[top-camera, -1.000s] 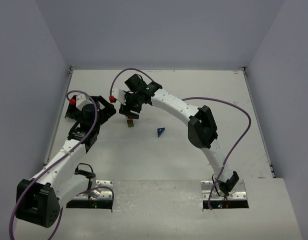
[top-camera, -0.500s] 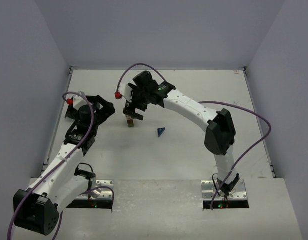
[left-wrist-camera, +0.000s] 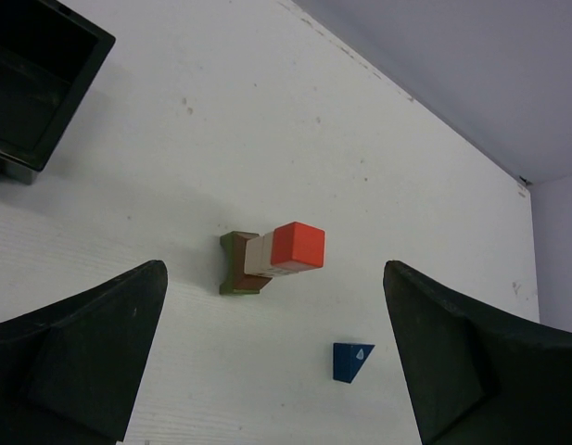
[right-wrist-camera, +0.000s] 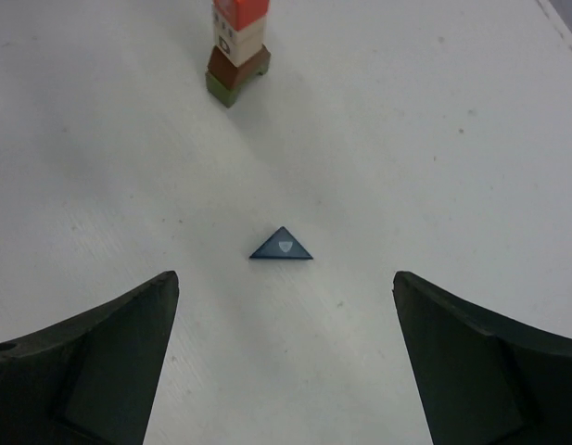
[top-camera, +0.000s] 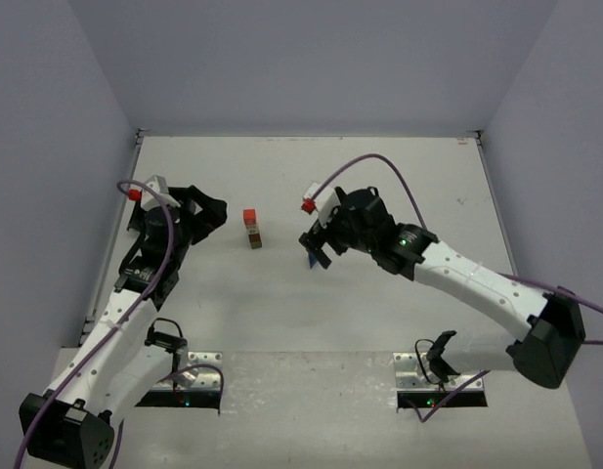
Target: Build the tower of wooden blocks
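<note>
We see the left tool with its jaws wide apart and holding nothing, at the left side of the tabletop. The right tool is also spread wide and empty. It hangs high up near the blue wedge, which lies alone on the tabletop. The wood block tower stands between both tools, apart from the wedge, with the olive-green oblong at the bottom and the red cube on top.
</note>
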You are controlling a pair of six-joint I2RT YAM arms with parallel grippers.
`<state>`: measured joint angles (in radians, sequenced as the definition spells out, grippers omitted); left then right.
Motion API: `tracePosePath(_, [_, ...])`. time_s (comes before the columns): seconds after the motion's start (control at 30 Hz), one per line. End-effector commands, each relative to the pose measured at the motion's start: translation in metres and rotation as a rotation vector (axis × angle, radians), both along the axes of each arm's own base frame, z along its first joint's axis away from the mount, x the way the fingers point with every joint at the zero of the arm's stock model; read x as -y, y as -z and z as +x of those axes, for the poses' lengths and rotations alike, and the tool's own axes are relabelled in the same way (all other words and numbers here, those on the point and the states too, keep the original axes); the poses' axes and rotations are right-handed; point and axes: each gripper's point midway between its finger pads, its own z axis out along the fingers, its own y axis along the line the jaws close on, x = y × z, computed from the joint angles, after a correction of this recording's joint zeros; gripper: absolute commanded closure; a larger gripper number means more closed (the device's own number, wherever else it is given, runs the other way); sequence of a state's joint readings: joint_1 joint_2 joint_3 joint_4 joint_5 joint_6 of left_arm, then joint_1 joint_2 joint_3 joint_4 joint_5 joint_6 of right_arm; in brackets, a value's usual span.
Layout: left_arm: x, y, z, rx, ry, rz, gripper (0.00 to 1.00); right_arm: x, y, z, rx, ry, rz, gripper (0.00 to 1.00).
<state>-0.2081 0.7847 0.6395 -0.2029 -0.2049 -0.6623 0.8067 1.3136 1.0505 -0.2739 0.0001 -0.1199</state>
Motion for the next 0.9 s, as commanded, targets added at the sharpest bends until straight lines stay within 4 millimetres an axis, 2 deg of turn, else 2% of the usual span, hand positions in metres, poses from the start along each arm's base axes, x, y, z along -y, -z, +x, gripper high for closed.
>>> tracePosePath(0.0, [0.018, -0.018, -0.005, 0.058, 0.098, -0.057, 0.0, 0.051, 0.005, -0.005, 0.012, 0.332, 0.209, 0.01])
tracePosePath(0.07, [0.029, -0.016, -0.005, 0.071, 0.146, -0.092, 0.0, 0.074, 0.016, -0.012, 0.01, 0.431, 0.243, 0.01])
tracePosePath(0.1, [0.04, -0.015, -0.007, 0.075, 0.204, -0.11, 0.0, 0.085, 0.02, -0.014, 0.011, 0.479, 0.259, 0.01])
tracePosePath(0.17, [0.055, -0.012, -0.009, 0.065, 0.271, -0.123, 0.0, 0.101, 0.026, -0.017, 0.018, 0.55, 0.279, 0.01])
tracePosePath(0.23, [0.076, -0.014, -0.013, 0.06, 0.328, -0.112, 0.0, 0.109, 0.032, -0.02, 0.011, 0.575, 0.291, 0.01])
tracePosePath(0.33, [0.092, -0.017, -0.018, 0.058, 0.354, -0.098, 0.0, 0.101, 0.042, -0.026, -0.034, 0.526, 0.301, 0.01])
tracePosePath(0.4, [0.095, -0.019, -0.019, 0.056, 0.344, -0.087, 0.0, 0.087, 0.058, -0.03, -0.072, 0.454, 0.28, 0.01])
tracePosePath(0.67, [0.08, -0.022, -0.021, 0.059, 0.277, -0.06, 0.0, 0.039, 0.09, -0.023, -0.069, 0.187, 0.209, 0.01])
tracePosePath(0.8, [0.071, -0.023, -0.023, 0.066, 0.243, -0.043, 0.0, 0.025, 0.099, -0.008, -0.053, 0.148, 0.152, 0.01])
tracePosePath(0.87, [0.066, -0.021, -0.022, 0.06, 0.217, -0.027, 0.0, 0.018, 0.118, 0.0, -0.08, 0.136, 0.092, 0.01])
